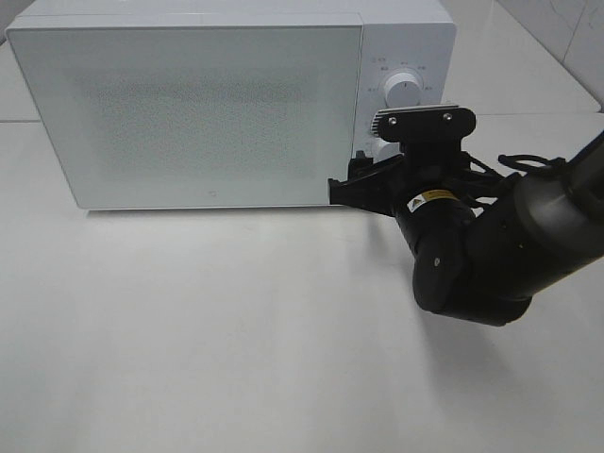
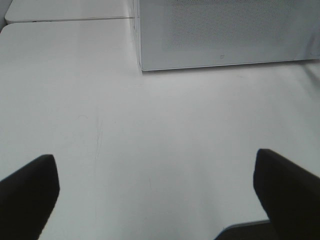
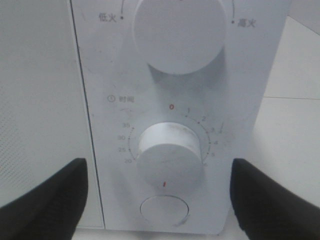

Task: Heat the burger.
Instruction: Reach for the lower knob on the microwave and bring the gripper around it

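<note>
The burger shows in no view. The white microwave [image 1: 198,104] stands at the back of the table with its door shut, and the door panel hides its inside. My right gripper [image 1: 366,181] is open at the control panel, its fingers [image 3: 45,200] standing either side of the lower timer knob [image 3: 170,157] without touching it. The knob's red mark points down, away from the 0 at the top. My left gripper [image 2: 160,200] is open and empty above bare table in front of the microwave [image 2: 225,35]. It is out of the exterior view.
The upper power knob [image 1: 404,92] sits above the timer knob, and it also shows in the right wrist view [image 3: 180,30]. A round button [image 3: 165,212] lies below the timer knob. The white table [image 1: 208,330] stretches in front of the microwave.
</note>
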{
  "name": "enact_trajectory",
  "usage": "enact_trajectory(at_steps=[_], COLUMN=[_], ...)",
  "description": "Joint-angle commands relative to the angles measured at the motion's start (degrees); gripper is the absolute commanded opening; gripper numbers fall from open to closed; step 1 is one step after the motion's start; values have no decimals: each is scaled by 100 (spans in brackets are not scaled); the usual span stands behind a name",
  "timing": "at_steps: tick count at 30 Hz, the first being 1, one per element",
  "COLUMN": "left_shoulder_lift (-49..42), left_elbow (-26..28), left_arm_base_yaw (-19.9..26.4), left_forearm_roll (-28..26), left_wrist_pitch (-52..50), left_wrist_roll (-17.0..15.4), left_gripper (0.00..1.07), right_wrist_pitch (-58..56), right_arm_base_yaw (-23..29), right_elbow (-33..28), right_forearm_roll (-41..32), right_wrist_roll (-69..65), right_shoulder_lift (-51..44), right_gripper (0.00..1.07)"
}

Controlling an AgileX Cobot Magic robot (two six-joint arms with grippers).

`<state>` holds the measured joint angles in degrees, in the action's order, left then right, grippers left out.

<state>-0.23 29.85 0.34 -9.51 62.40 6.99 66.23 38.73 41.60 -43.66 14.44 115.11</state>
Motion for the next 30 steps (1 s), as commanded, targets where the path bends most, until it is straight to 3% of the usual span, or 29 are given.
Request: enact_trajectory(at_steps=[1, 19, 24, 26, 27, 28, 29, 30], left_shoulder_lift=[-92, -92, -92, -92, -92, -92, -92, -92], left_elbow=[-17, -17, -17, -17, -17, -17, -17, -17], left_arm_base_yaw=[6, 6, 6, 6, 6, 6, 6, 6], left_forearm_roll=[-23, -23, -23, -23, -23, -23, -23, -23], left_wrist_pitch=[-80, -80, -80, -80, -80, -80, -80, -80], left_wrist_roll=[-34, -34, -34, -34, -34, -34, -34, -34], left_gripper=[98, 98, 98, 98, 98, 98, 98, 98], right_wrist_pitch=[6, 23, 40, 40, 40, 40, 40, 46], right_arm_base_yaw=[-97, -378, -378, -378, -378, -378, -378, -378], right_elbow=[178, 602, 602, 602, 602, 602, 602, 602], right_forearm_roll=[132, 327, 327, 327, 327, 327, 327, 332], right_wrist_roll=[23, 57, 80, 149, 149, 166, 166, 166], right_shoulder_lift=[86, 372, 372, 372, 372, 372, 372, 372], right_gripper=[76, 74, 60, 43, 43, 32, 32, 21])
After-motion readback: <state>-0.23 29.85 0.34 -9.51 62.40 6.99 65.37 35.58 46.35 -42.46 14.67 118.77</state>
